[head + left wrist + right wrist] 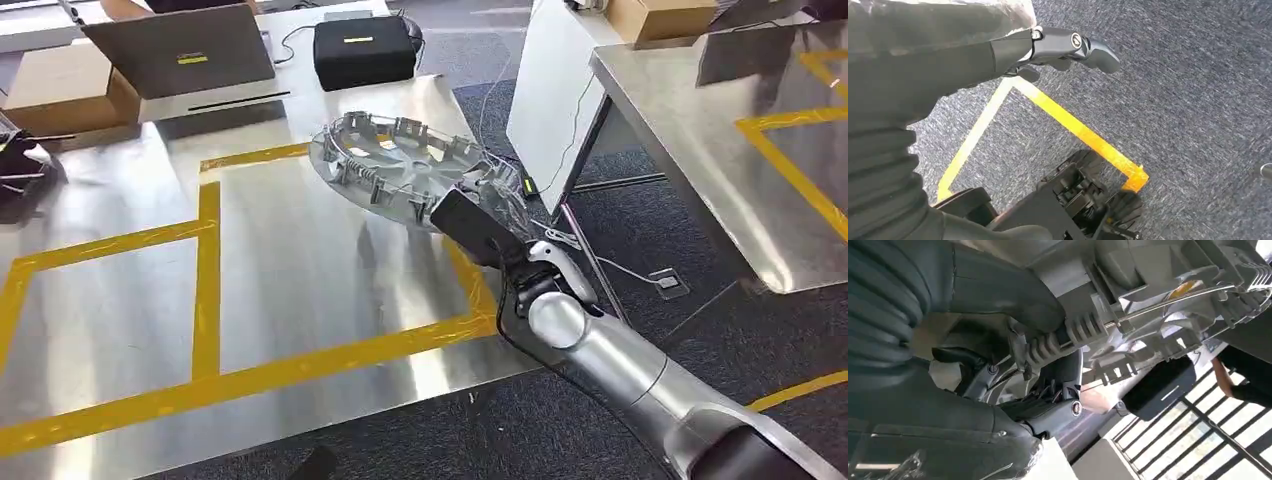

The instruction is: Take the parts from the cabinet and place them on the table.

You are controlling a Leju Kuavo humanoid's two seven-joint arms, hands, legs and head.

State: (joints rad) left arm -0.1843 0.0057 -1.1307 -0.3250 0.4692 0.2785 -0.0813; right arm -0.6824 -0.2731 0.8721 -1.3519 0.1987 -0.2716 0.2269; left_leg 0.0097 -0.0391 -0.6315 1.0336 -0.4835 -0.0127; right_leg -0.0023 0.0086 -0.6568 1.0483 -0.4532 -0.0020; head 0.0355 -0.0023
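A silver plastic wheel cover (395, 165) with ribbed clips around its rim hangs tilted over the far right part of the steel table (300, 270). My right hand (478, 228) grips its near edge, reaching in from the table's right side. The right wrist view shows the cover's rim and wire ring (1158, 285) close up, with my right hand (1013, 390) clamped around the rim. Whether the cover's far edge touches the table I cannot tell. My left hand (998, 52) hangs over the carpet, fingers (1073, 45) stretched out and holding nothing.
Yellow tape (207, 260) marks boxes on the table. A laptop (180, 50), a black case (362, 50) and a cardboard box (60, 90) stand along the far edge. A white panel (550, 90) and a second steel table (720, 130) stand to the right, with cables on the floor between.
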